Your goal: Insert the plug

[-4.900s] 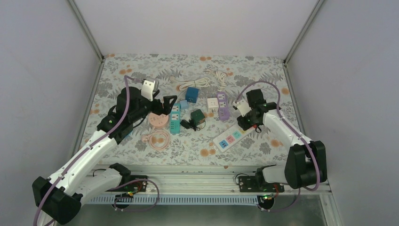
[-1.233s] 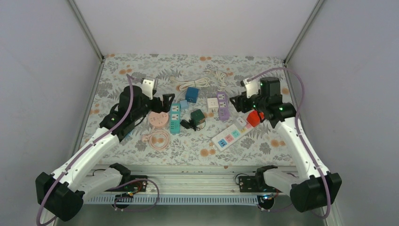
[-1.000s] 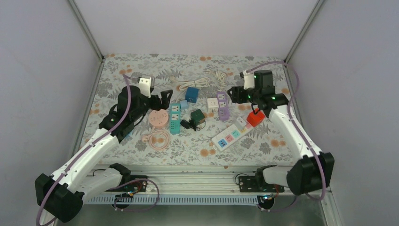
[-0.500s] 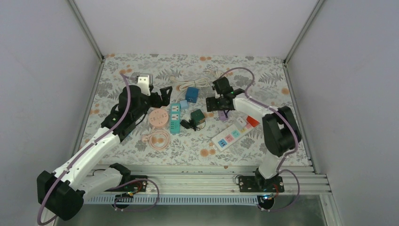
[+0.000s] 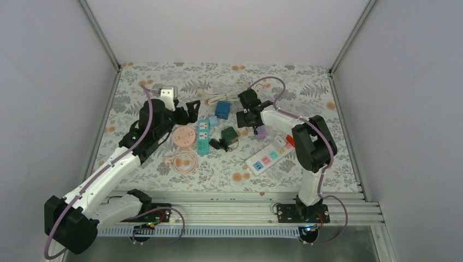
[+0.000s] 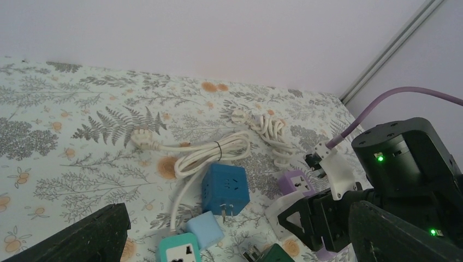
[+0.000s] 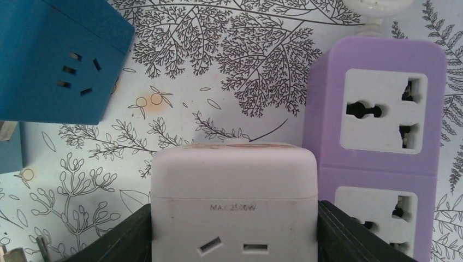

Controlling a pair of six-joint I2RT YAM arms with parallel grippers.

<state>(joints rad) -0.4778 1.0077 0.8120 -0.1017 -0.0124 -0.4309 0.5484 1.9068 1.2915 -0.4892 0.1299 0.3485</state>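
A white cube plug [image 7: 233, 191] marked MAX 2500W lies on the floral mat between a blue cube adapter [image 7: 60, 60] and a purple socket strip [image 7: 377, 147]. My right gripper [image 7: 233, 229] is shut on it, a black finger flat against each side. From above, the right gripper [image 5: 247, 118] covers most of this plug. The left wrist view shows a corner of the white plug [image 6: 281, 204] under the right gripper [image 6: 314, 218]. My left gripper [image 5: 188, 112] hangs open left of the blue cube [image 5: 222, 109], holding nothing. A white power strip [image 5: 267, 158] with a red end carries a white plug.
A teal socket strip [image 5: 203, 136], a dark green adapter [image 5: 229, 135] and a pink round reel [image 5: 183, 137] lie near the middle. Coiled white cords [image 5: 229, 97] sit at the back. A light blue cube [image 6: 203, 229] lies beside the teal strip.
My right arm left the white plug in the white power strip, swung left to the white cube plug and its jaws narrowed onto it. The left arm barely moved.
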